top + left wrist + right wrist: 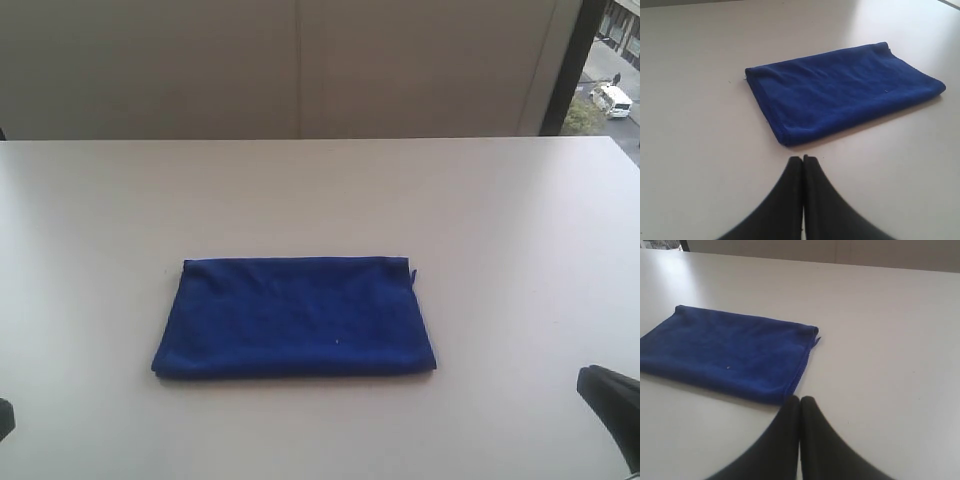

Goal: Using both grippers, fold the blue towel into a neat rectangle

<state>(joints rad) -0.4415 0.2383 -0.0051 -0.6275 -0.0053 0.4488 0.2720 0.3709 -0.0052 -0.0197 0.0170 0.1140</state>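
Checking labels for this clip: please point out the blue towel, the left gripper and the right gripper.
blue towel (293,317): exterior view, middle of its top face.
left gripper (803,160): left wrist view, where its closed fingertips meet.
right gripper (800,400): right wrist view, where its closed fingertips meet.

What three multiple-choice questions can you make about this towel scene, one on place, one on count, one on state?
1. Where on the table is the blue towel? A. hanging off an edge; B. at a far corner; C. around the middle.
2. How many towels show? A. one; B. two; C. three.
3. The left gripper and right gripper have fingers: A. wide open; B. shut, empty; C. shut on the towel.
Answers: C, the exterior view shows it mid-table; A, only one cloth appears; B, both wrist views show fingers pressed together, clear of the towel.
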